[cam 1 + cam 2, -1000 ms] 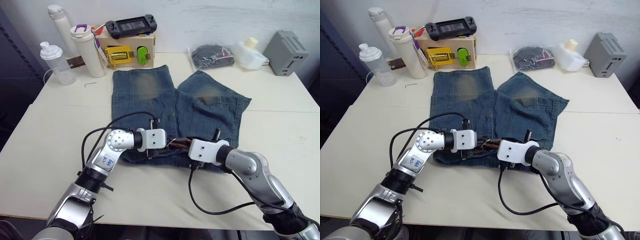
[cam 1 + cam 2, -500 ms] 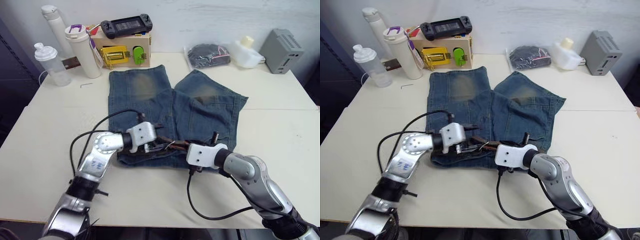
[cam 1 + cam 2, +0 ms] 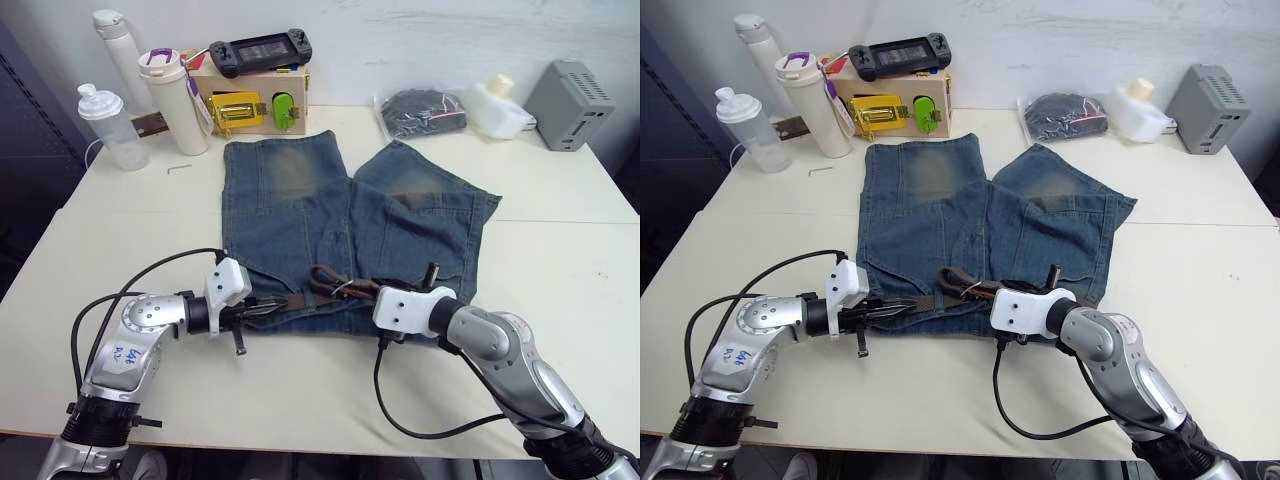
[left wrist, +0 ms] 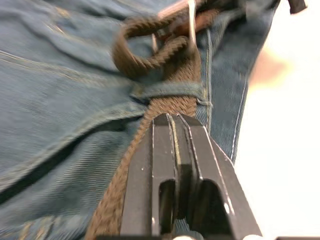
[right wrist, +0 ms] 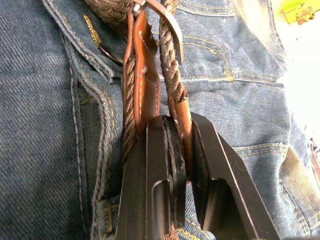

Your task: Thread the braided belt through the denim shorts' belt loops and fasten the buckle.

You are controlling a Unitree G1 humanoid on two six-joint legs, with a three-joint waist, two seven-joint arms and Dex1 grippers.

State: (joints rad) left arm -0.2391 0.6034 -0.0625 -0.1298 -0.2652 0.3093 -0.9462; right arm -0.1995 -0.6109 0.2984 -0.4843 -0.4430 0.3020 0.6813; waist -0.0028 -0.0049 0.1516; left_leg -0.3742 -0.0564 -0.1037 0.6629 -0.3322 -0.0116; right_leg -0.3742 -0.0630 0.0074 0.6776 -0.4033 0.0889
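The denim shorts [image 3: 340,225] lie mid-surface, the braided belt [image 3: 300,298] along their near waistband. Left claw [image 4: 172,125] is shut and empty over the belt beside a belt loop [image 4: 170,91]; right claw [image 5: 172,127] clamps the strap near the buckle [image 5: 165,20]. A hard pull could drag the belt out of its loops

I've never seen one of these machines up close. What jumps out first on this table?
Faded denim shorts lie flat mid-table, waistband nearest the robot. Along that waistband runs a braided belt, looped near the middle, with the left gripper shut and empty over the strap near the shorts' left edge and the right gripper clamped on the end with the tan leather piece. At the table's far edge stand bottles and a wooden box.
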